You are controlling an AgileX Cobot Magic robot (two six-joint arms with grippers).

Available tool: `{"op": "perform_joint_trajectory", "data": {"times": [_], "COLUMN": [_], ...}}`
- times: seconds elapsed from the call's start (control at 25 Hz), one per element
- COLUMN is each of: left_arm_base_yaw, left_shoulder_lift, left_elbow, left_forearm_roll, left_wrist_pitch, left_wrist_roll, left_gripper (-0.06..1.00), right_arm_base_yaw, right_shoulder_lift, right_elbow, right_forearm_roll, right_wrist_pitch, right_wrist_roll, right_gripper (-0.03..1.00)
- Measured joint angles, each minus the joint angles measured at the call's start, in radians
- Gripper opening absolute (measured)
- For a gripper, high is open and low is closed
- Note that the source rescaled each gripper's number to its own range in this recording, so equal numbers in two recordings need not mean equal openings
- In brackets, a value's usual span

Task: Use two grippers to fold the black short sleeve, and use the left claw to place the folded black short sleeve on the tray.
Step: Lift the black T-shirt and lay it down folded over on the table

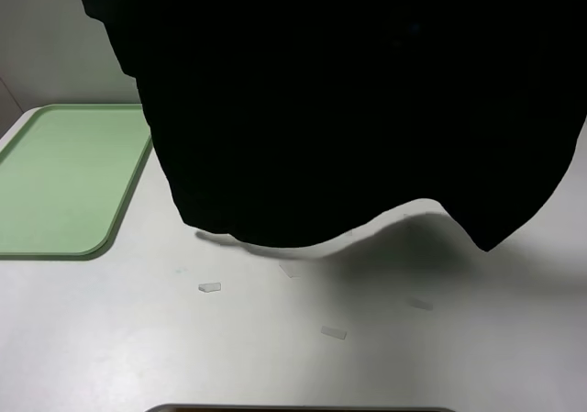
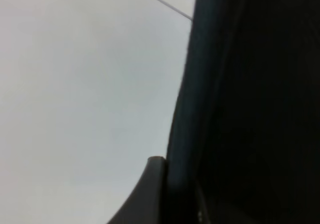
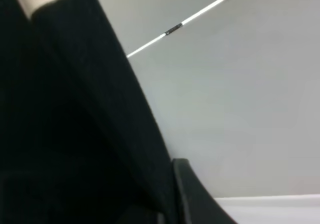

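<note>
- The black short sleeve (image 1: 367, 109) hangs in the air over the table (image 1: 275, 357) and fills most of the upper part of the high view. The cloth is plain black with soft folds. Its lower edge is wavy: it dips low at the left, rises in the middle and comes down to a point at the right. A grey shadow lies on the table under it. Both grippers are hidden in this view.
- The table is white and matte.
- The tray (image 1: 128, 192) is pale green with rounded corners and a low rim. It lies on the table at the left, beside the shirt's left edge and apart from it.
- Of the left gripper (image 2: 167, 189) only 1 black finger (image 2: 150, 194) shows. The black cloth is pressed directly against it and runs away along 1 whole side of the wrist view. The jaws are closed on the shirt.
- The right gripper (image 3: 172, 194) also shows 1 black finger (image 3: 192, 194), with the cloth tight against it. It is closed on the shirt too.
- At least 4 small scraps of tape (image 1: 209, 287) lie on the table below the shirt.
</note>
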State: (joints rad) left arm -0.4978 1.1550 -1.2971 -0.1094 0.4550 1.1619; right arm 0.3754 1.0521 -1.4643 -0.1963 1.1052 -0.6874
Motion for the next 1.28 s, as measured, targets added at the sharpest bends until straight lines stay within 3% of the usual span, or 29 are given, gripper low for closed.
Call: {"op": "perform_joint_trajectory", "data": {"times": [0.4, 1.08, 1.28], "left_arm_base_yaw": [-0.006, -0.006, -0.006], "left_shoulder_lift": [-0.085, -0.272, -0.276], "left_elbow": [0.000, 0.000, 0.000], "left_forearm_roll": [-0.051, -0.173, -0.191], "left_wrist_pitch": [0.168, 0.416, 0.472], "left_wrist_roll": [-0.029, -0.032, -0.048], "left_gripper": [0.02, 0.02, 0.02], "right_arm_base_yaw": [0.003, 0.003, 0.003], "right_shoulder_lift": [-0.090, -0.275, -0.331], "right_elbow": [0.000, 0.009, 0.082], "right_forearm_roll": [0.074, 0.204, 0.211], "right_wrist_pitch": [0.089, 0.114, 0.115], "right_wrist_roll": [0.003, 0.074, 0.084], "right_gripper": [0.00, 0.00, 0.00]}}
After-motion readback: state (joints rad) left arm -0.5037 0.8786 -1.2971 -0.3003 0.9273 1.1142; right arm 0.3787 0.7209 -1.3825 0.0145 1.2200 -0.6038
